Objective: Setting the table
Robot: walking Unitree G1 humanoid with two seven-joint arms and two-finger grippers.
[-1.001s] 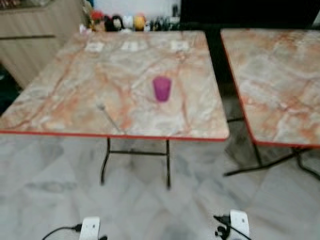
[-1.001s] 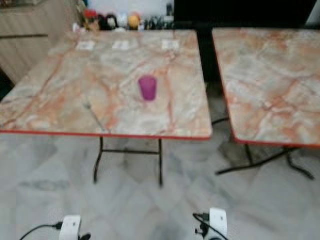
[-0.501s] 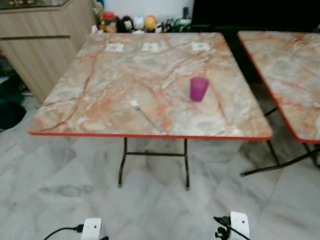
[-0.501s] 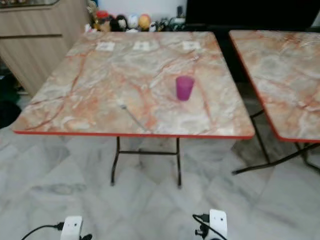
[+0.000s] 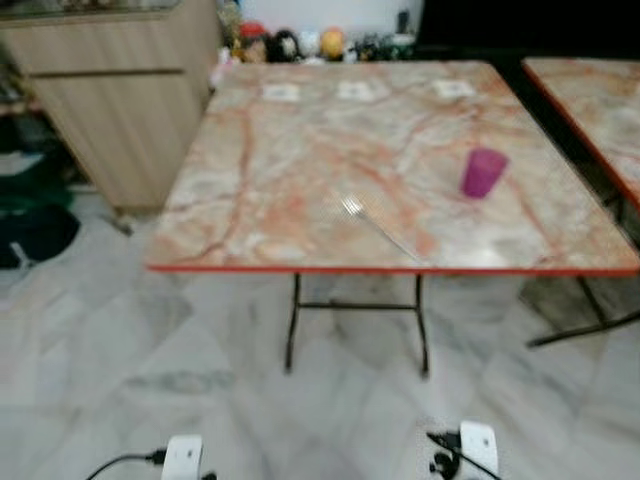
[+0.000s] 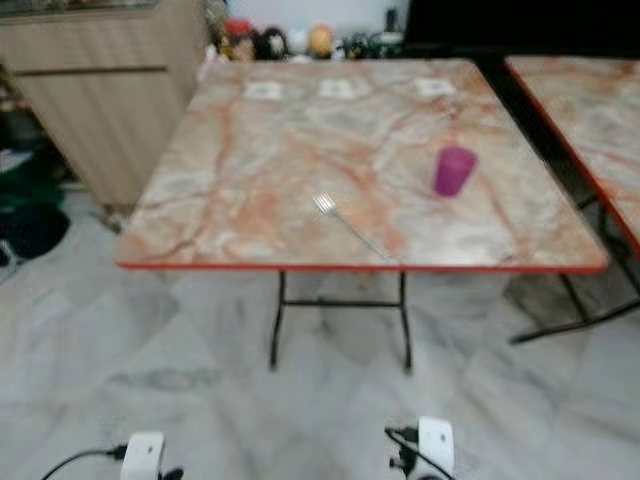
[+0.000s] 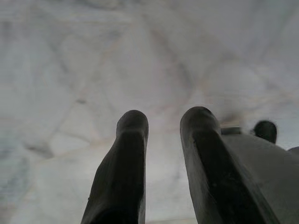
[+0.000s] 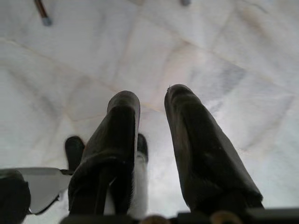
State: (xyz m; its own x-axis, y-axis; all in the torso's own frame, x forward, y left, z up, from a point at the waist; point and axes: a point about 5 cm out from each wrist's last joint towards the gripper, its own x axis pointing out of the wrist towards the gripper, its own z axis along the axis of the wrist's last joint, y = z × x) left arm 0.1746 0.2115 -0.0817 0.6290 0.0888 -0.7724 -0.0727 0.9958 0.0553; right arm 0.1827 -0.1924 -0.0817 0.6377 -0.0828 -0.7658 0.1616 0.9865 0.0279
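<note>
1. On the marble-patterned, red-edged worktop [image 5: 300, 180]: a purple cup [image 5: 484, 172] toward the right, a fork [image 5: 380, 228] near the front edge.
2. Beyond: wooden cabinet [image 5: 120, 110]; grey tiled floor [image 5: 150, 380].
3. Left gripper [image 7: 163, 123] and right gripper [image 8: 152, 102] hang over the floor, fingers slightly spread, empty.

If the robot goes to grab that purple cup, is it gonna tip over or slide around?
The purple cup looks small and plastic, so probably light: a sideways nudge could slide it on the smooth marble table. It stands upright and seems narrower at the base, so a high push might tip it. It looks rigid enough for a gentle pinch.
</note>
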